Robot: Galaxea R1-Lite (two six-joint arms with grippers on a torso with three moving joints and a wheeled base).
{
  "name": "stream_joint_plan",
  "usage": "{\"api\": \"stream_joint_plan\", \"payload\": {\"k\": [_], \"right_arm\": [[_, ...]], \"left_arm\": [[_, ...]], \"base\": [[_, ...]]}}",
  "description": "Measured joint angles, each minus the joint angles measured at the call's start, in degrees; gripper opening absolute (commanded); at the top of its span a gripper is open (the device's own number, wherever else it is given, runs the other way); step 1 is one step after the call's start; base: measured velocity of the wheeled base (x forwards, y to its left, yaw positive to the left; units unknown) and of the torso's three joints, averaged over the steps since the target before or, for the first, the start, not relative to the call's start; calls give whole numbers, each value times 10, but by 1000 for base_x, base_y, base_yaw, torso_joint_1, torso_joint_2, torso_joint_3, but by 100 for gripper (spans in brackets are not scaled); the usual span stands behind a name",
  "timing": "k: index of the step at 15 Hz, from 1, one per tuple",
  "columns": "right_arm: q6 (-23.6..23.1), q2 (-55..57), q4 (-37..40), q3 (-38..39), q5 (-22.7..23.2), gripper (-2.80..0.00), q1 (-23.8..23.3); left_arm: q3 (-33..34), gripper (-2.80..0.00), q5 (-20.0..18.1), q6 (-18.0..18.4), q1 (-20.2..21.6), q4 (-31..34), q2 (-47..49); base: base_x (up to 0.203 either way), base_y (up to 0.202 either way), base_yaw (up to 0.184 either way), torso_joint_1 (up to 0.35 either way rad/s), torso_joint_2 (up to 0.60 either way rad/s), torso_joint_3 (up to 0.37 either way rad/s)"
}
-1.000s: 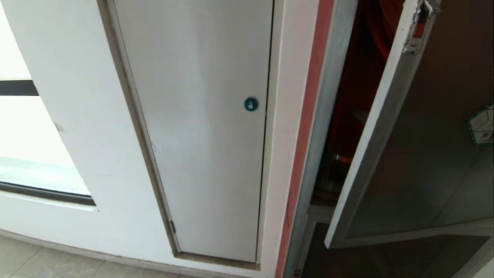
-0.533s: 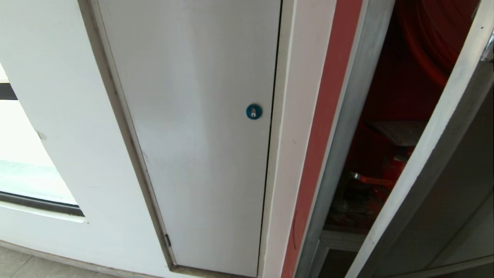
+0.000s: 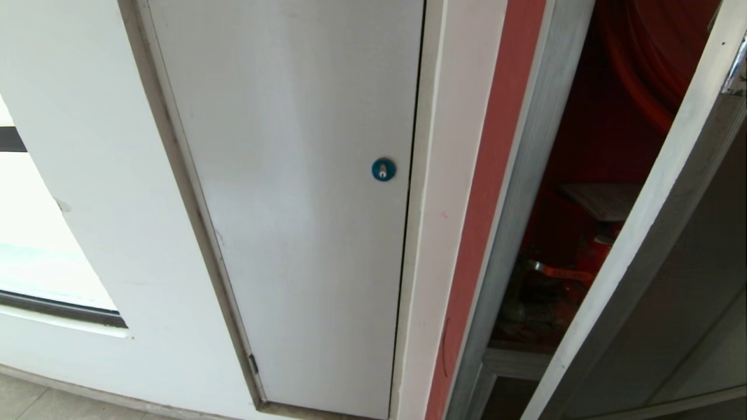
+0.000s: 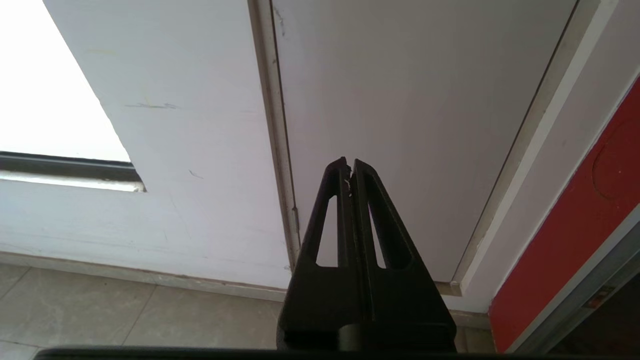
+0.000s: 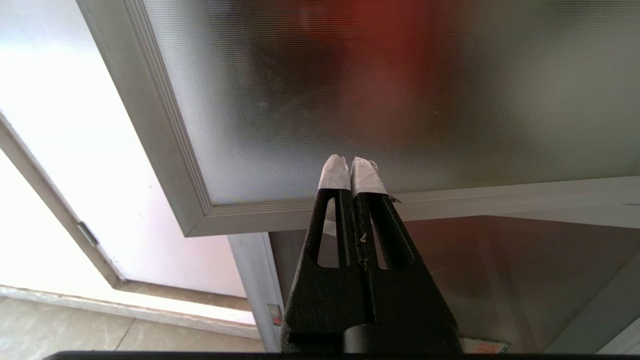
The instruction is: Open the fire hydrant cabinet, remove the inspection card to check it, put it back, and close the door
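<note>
The fire hydrant cabinet [image 3: 528,192] stands at the right of the head view, and its door [image 3: 653,233] is swung out toward the robot, so the silver door frame crosses in front of the red interior and hides much of it. Through the gap a pale flat card-like thing, probably the inspection card [image 3: 604,199], lies above the red valve [image 3: 592,256], far inside the cabinet. A red strip [image 3: 487,192] runs down the wall just left of the cabinet frame.

In the middle of the head view is a plain grey panel [image 3: 292,192] with a small blue round lock [image 3: 383,170] near its right edge. Further left there is a bright window [image 3: 35,262], and a tiled floor [image 4: 125,310] below the wall.

The left hand [image 4: 349,165] points at the low part of the grey panel, fingers pressed together, holding nothing. The right hand [image 5: 348,165], with white tape on its tips, is also pressed together and empty, just before the ribbed glass of the door, near the door's lower corner.
</note>
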Motion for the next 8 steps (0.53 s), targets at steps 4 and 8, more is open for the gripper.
{"api": "stream_joint_plan", "payload": {"k": [4,8], "right_arm": [[0,0,0,0,0,-280,0],[0,0,0,0,0,-280,0]], "left_arm": [[0,-280,0,0,0,0,0],[0,-280,0,0,0,0,0]], "base": [[0,0,0,0,0,0],[0,0,0,0,0,0]]}}
